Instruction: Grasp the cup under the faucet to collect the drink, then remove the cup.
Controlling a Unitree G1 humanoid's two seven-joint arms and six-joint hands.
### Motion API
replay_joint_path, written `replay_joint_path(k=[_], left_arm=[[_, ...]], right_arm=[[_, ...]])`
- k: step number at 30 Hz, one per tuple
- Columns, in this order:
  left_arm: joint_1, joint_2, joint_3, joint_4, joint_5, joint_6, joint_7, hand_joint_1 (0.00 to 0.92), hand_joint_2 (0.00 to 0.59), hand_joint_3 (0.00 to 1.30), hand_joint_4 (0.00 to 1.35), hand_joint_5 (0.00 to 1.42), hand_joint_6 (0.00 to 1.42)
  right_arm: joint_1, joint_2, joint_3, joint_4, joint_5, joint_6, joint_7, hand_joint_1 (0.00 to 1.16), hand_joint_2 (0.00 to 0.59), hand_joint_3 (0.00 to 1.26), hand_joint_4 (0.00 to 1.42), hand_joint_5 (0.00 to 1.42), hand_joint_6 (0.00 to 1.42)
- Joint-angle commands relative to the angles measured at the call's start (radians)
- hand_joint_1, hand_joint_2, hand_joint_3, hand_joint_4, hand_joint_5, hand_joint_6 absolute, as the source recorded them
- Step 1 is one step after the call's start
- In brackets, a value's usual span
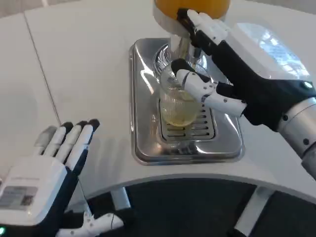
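A clear ribbed cup (pixel 174 107) stands on the grille of a steel drip tray (pixel 143 98), under the faucet (pixel 178 47) of an orange drink tank (pixel 168 7). Pale yellow drink fills the cup's lower part. My right hand (pixel 237 64) comes in from the right and works the faucet above the cup: its thumb (pixel 197 88) lies in front of the faucet, and its fingers (pixel 202 25) reach up beside the faucet and the tank's base. My left hand (pixel 47 168) lies open at the lower left, fingers stretched out, holding nothing.
The white table's curved front edge (pixel 197 175) runs just below the tray. A seam (pixel 44 74) crosses the tabletop on the left. The tank stands close above the cup.
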Motion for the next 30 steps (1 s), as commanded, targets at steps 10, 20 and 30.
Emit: replay_joint_path(k=[10,20,30], left_arm=[[-0.192,-0.047,-0.087,0.113,0.024,0.033,0.027,0.0,0.002,0.0,0.0,0.0,0.0],[-0.302,-0.065,-0.131,0.197,0.021,0.069,0.041,0.0,0.003,0.0,0.0,0.0,0.01],[-0.399,-0.084,-0.191,0.278,0.02,0.101,0.059,0.002,0.002,0.0,0.0,0.0,0.01]], right_arm=[[-0.002,0.039,0.003,-0.062,-0.071,-0.016,0.117,0.0,0.496,0.08,0.0,0.03,0.06],[-0.013,0.046,-0.014,-0.058,-0.101,-0.038,0.163,0.0,0.505,0.09,0.0,0.03,0.06],[-0.003,0.052,-0.043,-0.046,-0.1,-0.052,0.17,0.0,0.513,0.09,0.0,0.03,0.06]])
